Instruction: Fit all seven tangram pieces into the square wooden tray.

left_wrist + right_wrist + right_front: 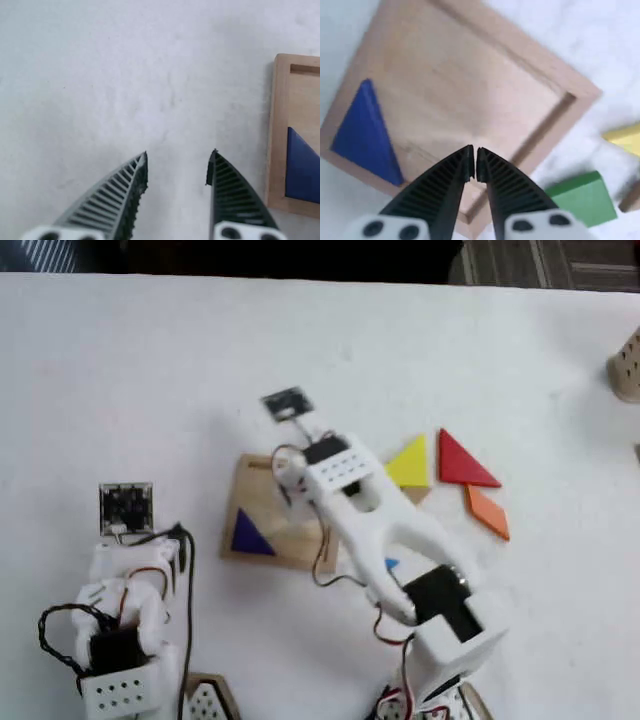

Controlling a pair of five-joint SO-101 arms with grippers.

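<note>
directly under right hand point(474, 151), wooden tray point(470, 85)

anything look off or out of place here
Nothing looks damaged or spilled. The wooden tray sits slightly askew to the table edge, with a blue triangle in one corner; the yellow triangle, red triangle and orange piece lie loose beside it.

White table point(150, 360); dark floor point(250, 255) and striped carpet point(560, 260) beyond its far edge
</note>
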